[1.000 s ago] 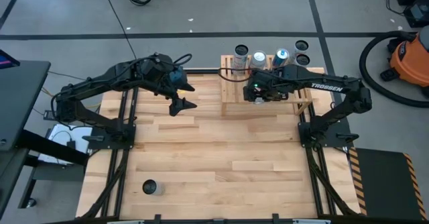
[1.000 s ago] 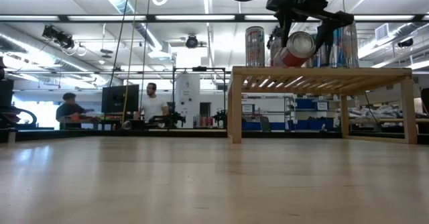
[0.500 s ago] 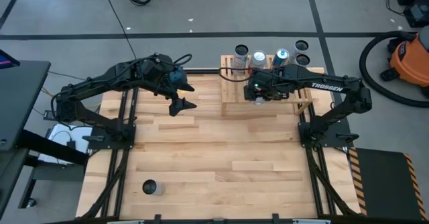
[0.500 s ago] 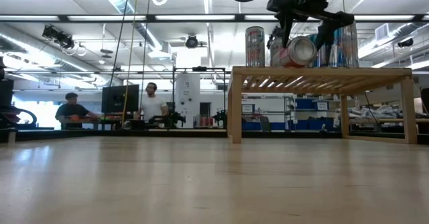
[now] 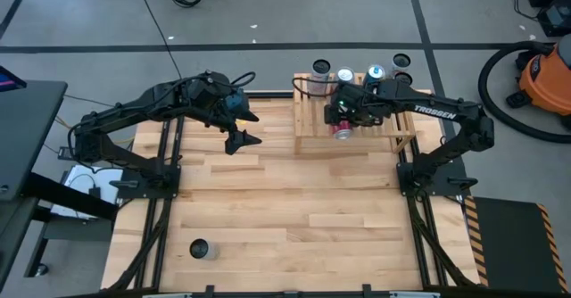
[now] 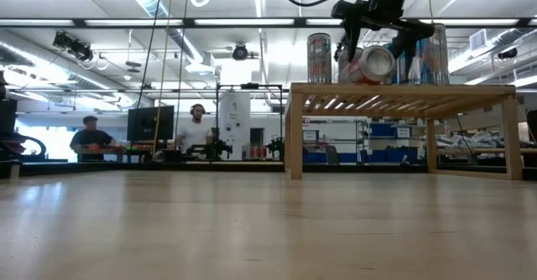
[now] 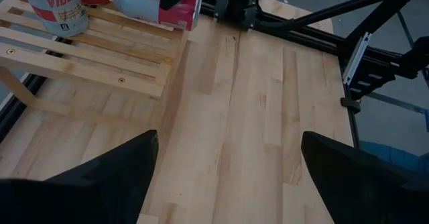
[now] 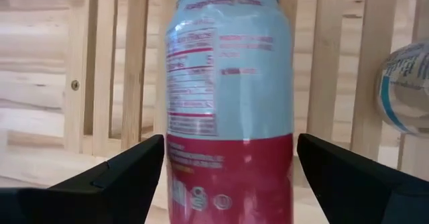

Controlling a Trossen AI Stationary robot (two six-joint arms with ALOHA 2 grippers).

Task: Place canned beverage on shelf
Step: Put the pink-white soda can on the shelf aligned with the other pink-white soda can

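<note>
Rolled out of its earlier tilted hold and now lying on its side on the shelf (image 5: 308, 128), close to the front edge: red-and-white can (image 5: 342, 134)

Nearest, left alone on the table (image 5: 268, 200) by its front edge, small dark round object (image 5: 200, 249)

Farther in, hanging over bare wood to the left of the shelf, fingers spread with nothing between them: left gripper (image 5: 243, 130), waiting

Just above the fallen can and drawn back a little towards the rear since a second ago: right gripper (image 5: 339, 118). Fingers wide to either side of the can and clear of it in the wrist view, so released rather than grasping

Behind that, standing along the shelf's back edge, row of upright cans (image 5: 344, 77)

Beyond the table, far off in the room, people (image 6: 195, 129) at benches

Reads as the release step of the placing, with the can on the shelf but toppled instead of standing

Calls next for a straight lift up and away without nudging a can that looks free to roll; failing that, for closing on it again to set it upright beside the others
</note>
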